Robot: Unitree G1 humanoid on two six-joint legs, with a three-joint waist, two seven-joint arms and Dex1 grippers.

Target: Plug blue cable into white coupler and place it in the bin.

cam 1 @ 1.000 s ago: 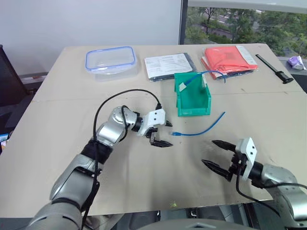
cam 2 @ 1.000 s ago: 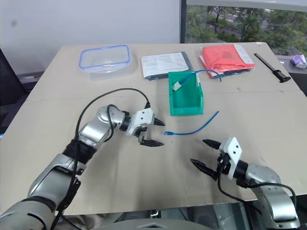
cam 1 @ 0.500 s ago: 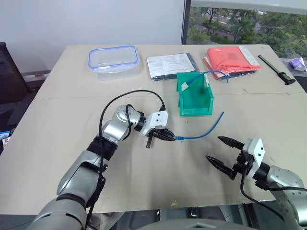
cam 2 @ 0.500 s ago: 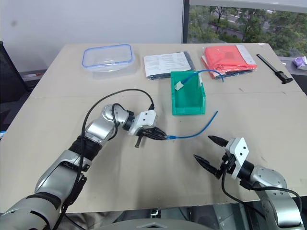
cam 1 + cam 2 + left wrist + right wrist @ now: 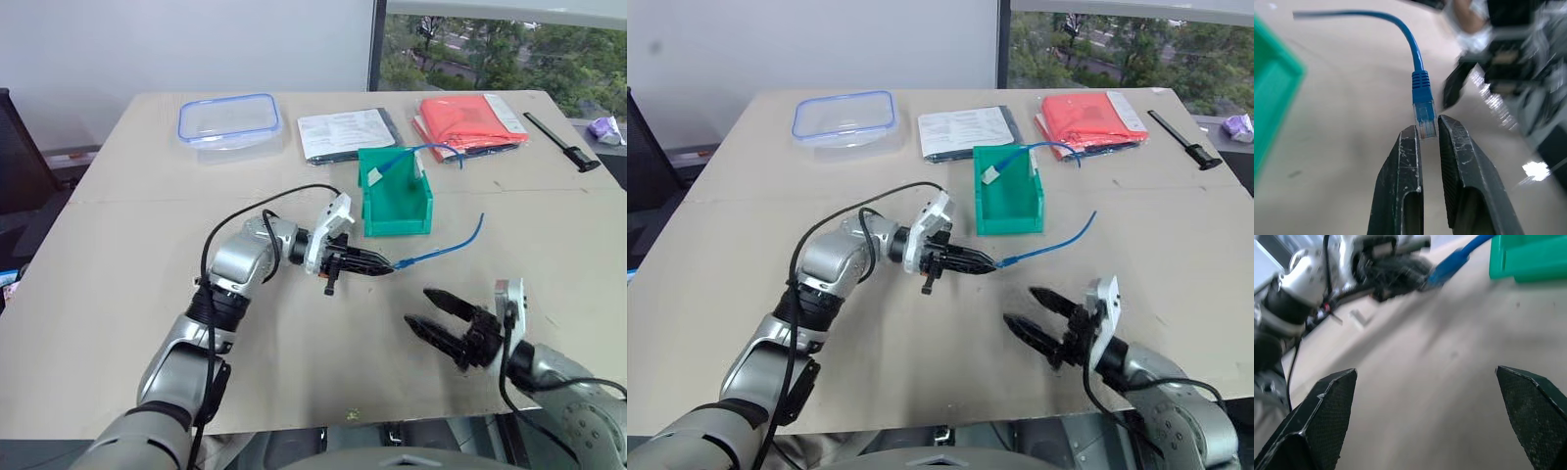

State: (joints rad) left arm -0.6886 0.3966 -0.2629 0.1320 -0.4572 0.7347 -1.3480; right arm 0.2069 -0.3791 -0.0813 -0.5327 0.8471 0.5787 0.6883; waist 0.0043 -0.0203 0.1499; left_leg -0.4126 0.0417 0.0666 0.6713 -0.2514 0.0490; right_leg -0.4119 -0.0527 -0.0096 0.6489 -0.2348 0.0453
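My left gripper (image 5: pixel 380 266) is shut on the clear plug of the blue cable (image 5: pixel 446 248), holding that end just above the table in front of the green bin (image 5: pixel 397 208). In the left wrist view the plug (image 5: pixel 1425 117) is pinched between my fingertips (image 5: pixel 1409 137). The cable's far end curves up to the right of the bin. My right gripper (image 5: pixel 433 315) stands open and empty, below and to the right of the plug. Inside the bin lies a small white block (image 5: pixel 378 177), apparently a white coupler, on the end of a second blue cable (image 5: pixel 431 150).
A clear container with a blue-rimmed lid (image 5: pixel 228 120) sits at the back left. Papers (image 5: pixel 348 132) and a red folder (image 5: pixel 470 119) lie behind the bin. A black tool (image 5: pixel 560 140) rests at the far right edge.
My left gripper shut on the cable's plug and lifted it up and to the right. My right gripper rose, rolled and drifted left toward it, still open.
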